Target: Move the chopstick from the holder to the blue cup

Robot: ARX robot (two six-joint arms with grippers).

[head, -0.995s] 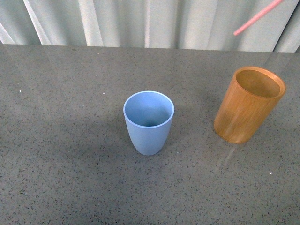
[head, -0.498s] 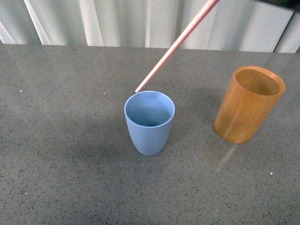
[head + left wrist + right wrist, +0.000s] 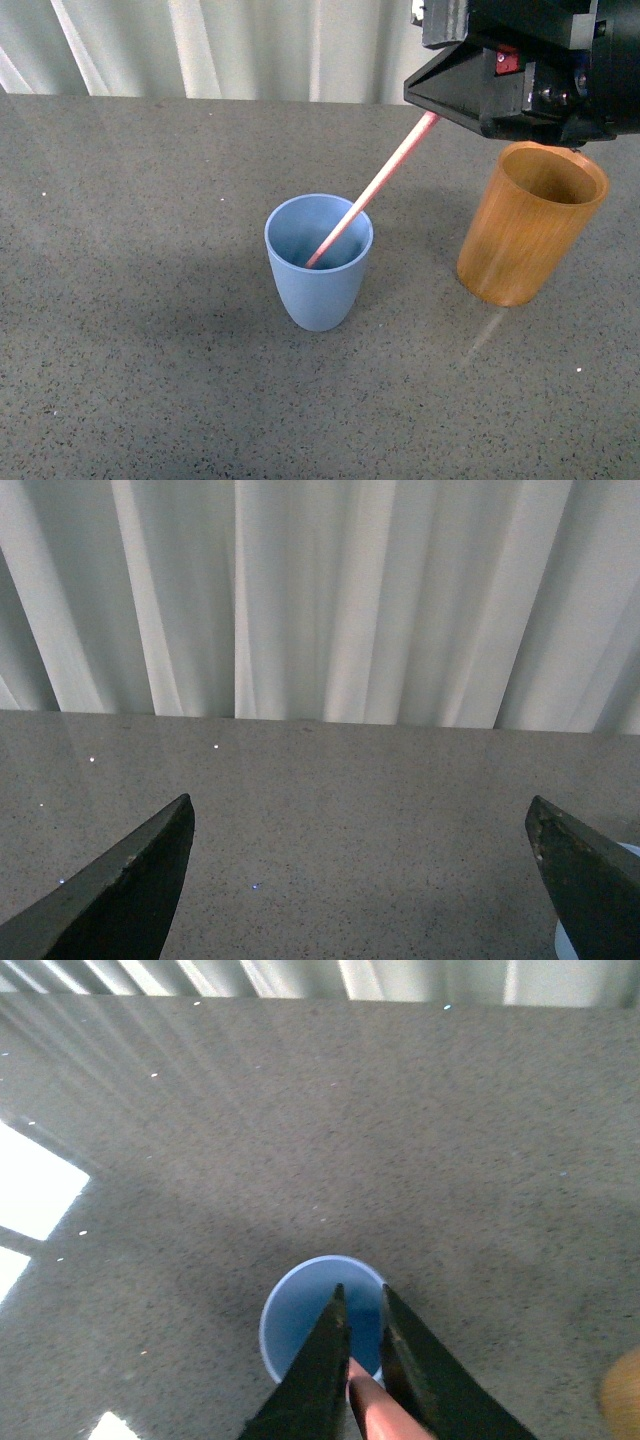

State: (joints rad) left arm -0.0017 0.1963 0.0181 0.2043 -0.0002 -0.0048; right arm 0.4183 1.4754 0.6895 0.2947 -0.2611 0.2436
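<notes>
The light blue cup point(image 3: 318, 262) stands upright mid-table. The pink chopstick point(image 3: 372, 193) slants down from the upper right, its lower tip inside the cup's mouth. My right gripper point(image 3: 437, 112) is shut on the chopstick's upper end, just above and behind the cup. In the right wrist view the right gripper point(image 3: 361, 1290) sits over the blue cup point(image 3: 290, 1312) with the chopstick point(image 3: 378, 1413) pinched between the dark fingers. The orange-brown wooden holder point(image 3: 529, 223) stands to the right, tilted-looking and empty at its visible mouth. My left gripper point(image 3: 362, 815) is open over bare table, holding nothing.
A grey speckled tabletop point(image 3: 140, 330) stretches on all sides of the cups. Pale pleated curtains point(image 3: 250, 45) hang behind the table's far edge. A sliver of the blue cup's rim point(image 3: 630, 850) shows beside the left gripper's finger.
The right arm has come down into the front view. The chopstick moved from high above the holder leftward and down, and its tip has gone from just outside the cup's rim to inside it.
</notes>
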